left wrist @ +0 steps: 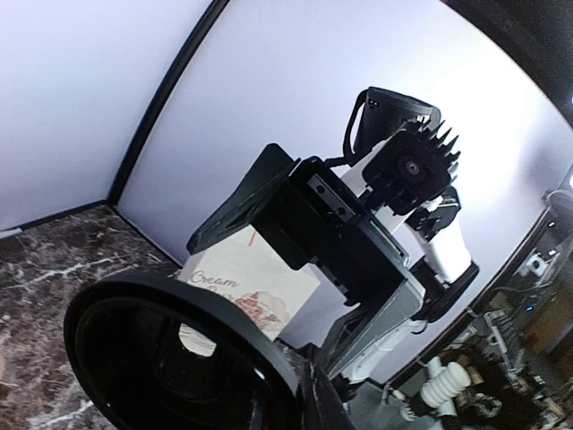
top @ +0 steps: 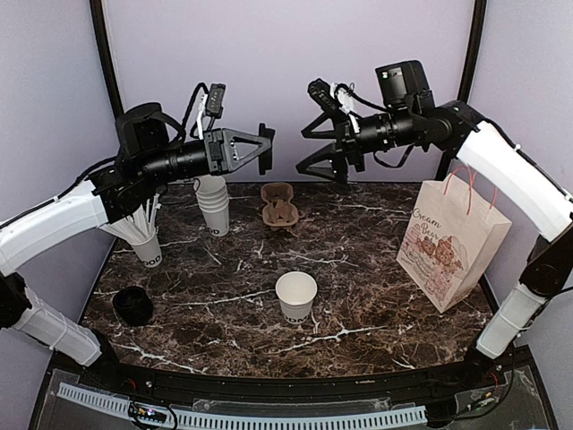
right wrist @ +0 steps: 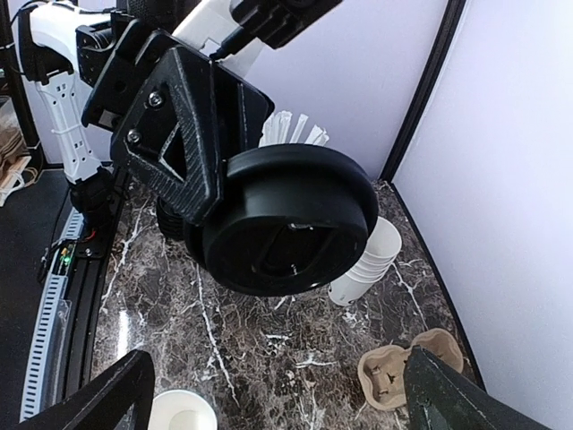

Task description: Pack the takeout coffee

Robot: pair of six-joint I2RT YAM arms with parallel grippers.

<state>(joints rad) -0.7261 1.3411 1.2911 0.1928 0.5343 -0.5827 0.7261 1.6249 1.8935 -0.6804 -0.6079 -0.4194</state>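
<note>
The takeout coffee's white paper cup (top: 296, 295) stands upright and uncovered on the marble table, near the middle front; it also shows at the bottom of the right wrist view (right wrist: 183, 414). Its round black lid (right wrist: 286, 219) hangs high over the back of the table, and my left gripper (top: 266, 149) is shut on the rim. The lid fills the lower left of the left wrist view (left wrist: 170, 358). My right gripper (top: 302, 152) faces it from the right, open, its fingers apart from the lid with nothing between them.
A printed paper bag (top: 452, 242) stands at the right. At the back are a cardboard cup carrier (top: 279, 204) and a stack of nested white cups (top: 213, 206). A cup of wrapped straws (top: 143, 237) and a stack of black lids (top: 132, 305) sit at the left.
</note>
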